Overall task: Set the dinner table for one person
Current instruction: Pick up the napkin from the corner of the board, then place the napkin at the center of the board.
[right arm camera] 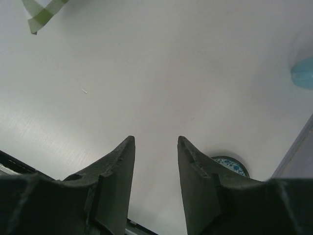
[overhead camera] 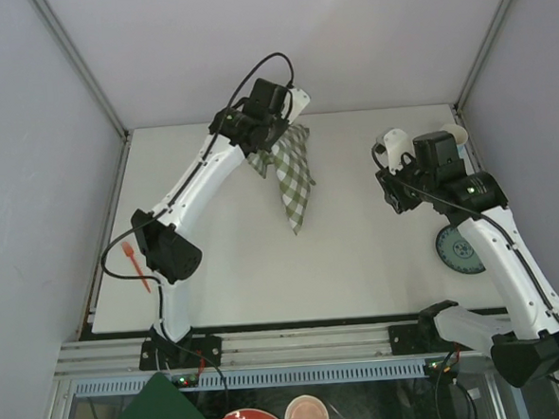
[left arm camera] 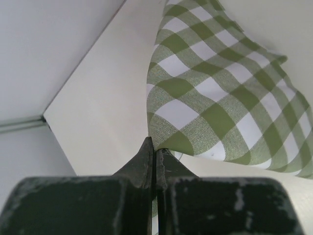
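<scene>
My left gripper point(left arm camera: 155, 147) is pinched shut on the checked cloth point(left arm camera: 215, 98), lifted above the far dinner table point(overhead camera: 358, 252), my right gripper point(right arm camera: 155, 161) hangs part-open and empty, and the blue plate point(overhead camera: 460, 251) near right and orange fork point(overhead camera: 134, 266) near left are not yet arranged.

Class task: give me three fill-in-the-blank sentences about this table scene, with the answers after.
The left tool grips the cloth, checked white and ____.
The right tool is open and holds ____.
The orange fork lies by the ____ edge of the table.
Answers: green; nothing; left.
</scene>
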